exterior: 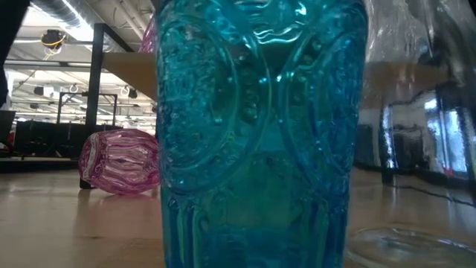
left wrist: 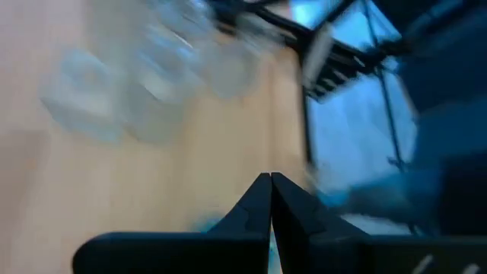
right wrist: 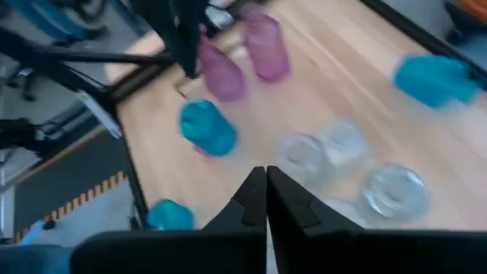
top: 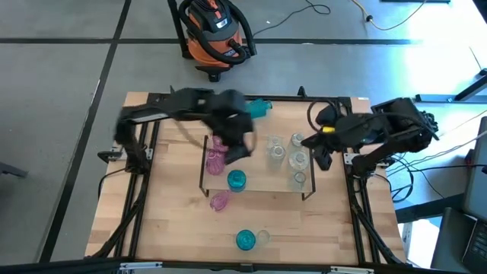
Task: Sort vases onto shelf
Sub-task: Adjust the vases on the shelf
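The left gripper [top: 242, 144], fingers pressed together and empty, hangs motion-blurred over the shelf [top: 255, 181], partly hiding pink vases [top: 216, 158] beneath. Just beside it stands a teal vase [top: 237, 180]; clear vases [top: 288, 158] lie toward the right gripper [top: 302, 141], likewise pinched closed, empty.

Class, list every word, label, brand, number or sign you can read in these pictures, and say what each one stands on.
None can be read.
The orange and black shop vacuum beyond the table has a pale patch on its lid, too small to read.
The teal vase close to the low camera shows only embossed patterns, no letters.
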Available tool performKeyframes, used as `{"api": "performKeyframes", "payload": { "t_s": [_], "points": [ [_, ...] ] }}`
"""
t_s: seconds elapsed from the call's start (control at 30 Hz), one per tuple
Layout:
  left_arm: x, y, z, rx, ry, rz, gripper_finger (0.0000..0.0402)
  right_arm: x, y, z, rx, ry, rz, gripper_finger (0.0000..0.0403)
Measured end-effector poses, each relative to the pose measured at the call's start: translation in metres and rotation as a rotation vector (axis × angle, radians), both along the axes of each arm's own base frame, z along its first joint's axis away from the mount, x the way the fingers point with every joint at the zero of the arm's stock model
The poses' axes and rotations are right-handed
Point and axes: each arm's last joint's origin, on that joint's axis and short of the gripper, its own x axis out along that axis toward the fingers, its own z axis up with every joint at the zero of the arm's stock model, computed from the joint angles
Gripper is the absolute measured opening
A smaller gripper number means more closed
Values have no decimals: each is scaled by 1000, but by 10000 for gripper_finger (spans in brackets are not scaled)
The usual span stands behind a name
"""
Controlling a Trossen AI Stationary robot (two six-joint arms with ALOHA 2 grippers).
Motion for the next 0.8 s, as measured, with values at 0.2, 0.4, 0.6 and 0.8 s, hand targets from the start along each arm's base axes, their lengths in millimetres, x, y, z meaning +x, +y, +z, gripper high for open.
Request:
{"api": "performKeyframes", "payload": {
  "t_s": [0.2,0.4,0.6,0.8],
  "points": [
    [-58,-43,24,53,116,-21,1,31,25,-5,-25,-96,142,0],
    [-48,-85,8,80,126,-32,0,51,32,-26,-68,-38,202,0],
    [-34,-100,-24,148,221,159,0,51,33,-32,-74,-1,221,0],
    [-29,-102,-58,132,350,268,0,38,28,-28,-92,14,241,0]
  ]
}}
